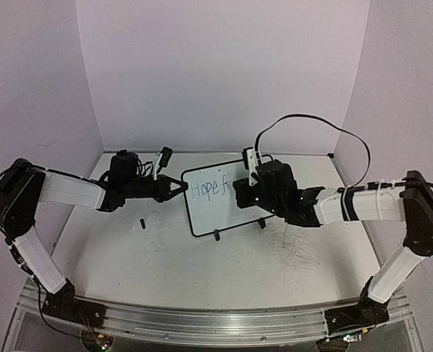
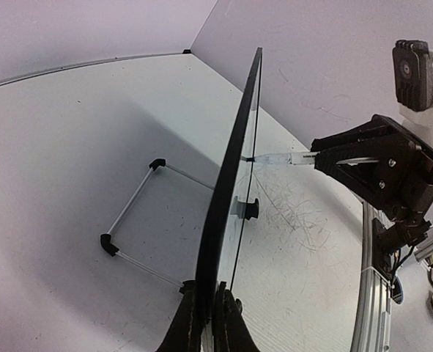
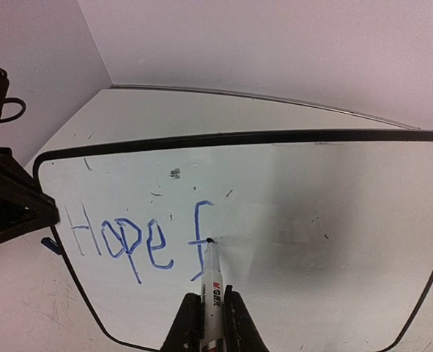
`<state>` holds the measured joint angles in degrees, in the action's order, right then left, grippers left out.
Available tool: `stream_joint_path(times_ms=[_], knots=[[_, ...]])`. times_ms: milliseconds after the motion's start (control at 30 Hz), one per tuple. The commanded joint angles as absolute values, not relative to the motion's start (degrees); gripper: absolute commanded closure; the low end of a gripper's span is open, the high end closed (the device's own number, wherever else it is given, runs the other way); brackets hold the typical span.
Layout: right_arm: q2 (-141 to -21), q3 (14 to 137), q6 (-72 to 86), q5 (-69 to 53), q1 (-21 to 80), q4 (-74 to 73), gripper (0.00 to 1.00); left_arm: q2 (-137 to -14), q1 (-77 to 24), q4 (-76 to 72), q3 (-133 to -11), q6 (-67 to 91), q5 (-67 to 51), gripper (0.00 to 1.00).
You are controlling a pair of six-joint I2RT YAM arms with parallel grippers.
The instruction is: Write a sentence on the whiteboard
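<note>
Top view: whiteboard stands propped on table, mid-back, btw the two arms. Left gripper is clenched on its left edge. Right gripper sits in front of the board's right half & hides part of it. Sentence reads "Hope f" in blue, upper left of board. Small black bit lies on table near the lower left corner, apart from it.

Left wrist: board seen edge-on, thin black frame pinched btw own fingers. Only here: wire stand w/ black corners behind the board. Marker tip touches the board face. Writing not visible.

Right wrist: board face-on, rounded corners, faint smudges. Letters are clearest here, w/ the tip at the "f" crossbar. Right fingers grip the marker barrel.
</note>
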<state>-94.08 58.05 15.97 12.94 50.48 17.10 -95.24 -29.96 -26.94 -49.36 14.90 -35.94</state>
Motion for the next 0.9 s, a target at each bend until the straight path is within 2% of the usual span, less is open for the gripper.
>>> stream_joint_path(times_ms=[0,167,867], knots=[[-84.48,53.26,15.59,15.21,49.79,20.39,1.00,-93.31,-29.88,-25.93,-48.79,12.55,-34.01,1.00],[-83.63,51.99,11.64,6.62,49.35,20.82,1.00,-93.53,-29.88,-25.84,-48.89,12.48,-33.97,1.00],[-89.21,55.55,13.43,5.43,48.01,19.10,1.00,-93.36,-29.88,-24.67,-48.84,12.37,-33.19,1.00]])
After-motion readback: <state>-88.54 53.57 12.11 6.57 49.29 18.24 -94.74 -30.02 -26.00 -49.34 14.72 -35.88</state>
